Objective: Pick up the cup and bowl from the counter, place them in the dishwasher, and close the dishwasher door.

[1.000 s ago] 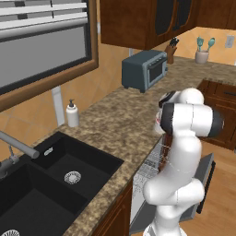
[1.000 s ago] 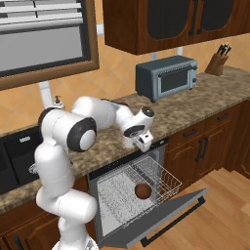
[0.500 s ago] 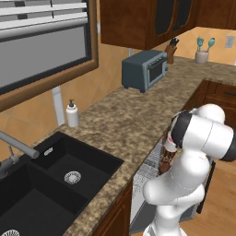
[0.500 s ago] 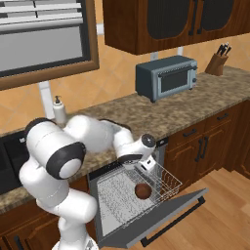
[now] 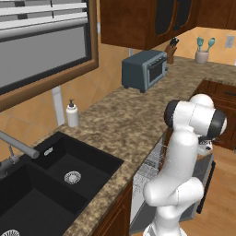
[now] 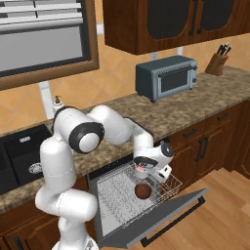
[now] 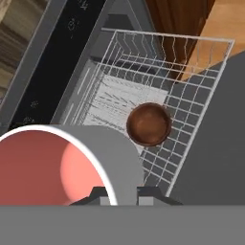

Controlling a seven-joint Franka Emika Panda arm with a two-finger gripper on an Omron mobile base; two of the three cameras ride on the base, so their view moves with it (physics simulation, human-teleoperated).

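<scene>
The gripper (image 6: 146, 168) is clenched on the cup (image 7: 62, 165), holding it by the rim: in the hand view the pale cylinder with its pinkish-red inside sits right against the finger tips, mouth facing the camera. From the right base view the gripper hangs over the pulled-out white wire rack (image 6: 128, 188) of the dishwasher (image 6: 114, 205), above the rack's back part, close under the edge of the counter (image 6: 180, 105).

The relation that matters is cup to rack. The rack lies straight ahead along the line of the gripper, and the dark brown bowl (image 7: 149, 124) already rests in it, just beyond the cup and a little to its right in the hand view. The cup looks clear of the wires, still apart from them. So the release spot is, by my judgement, the bare grid beside the bowl, toward the dishwasher's opening.

The dishwasher door (image 6: 161, 215) slants partly open in front of the rack, its black bar handle (image 6: 173, 219) at the outer edge, farther from the gripper than the bowl.
</scene>
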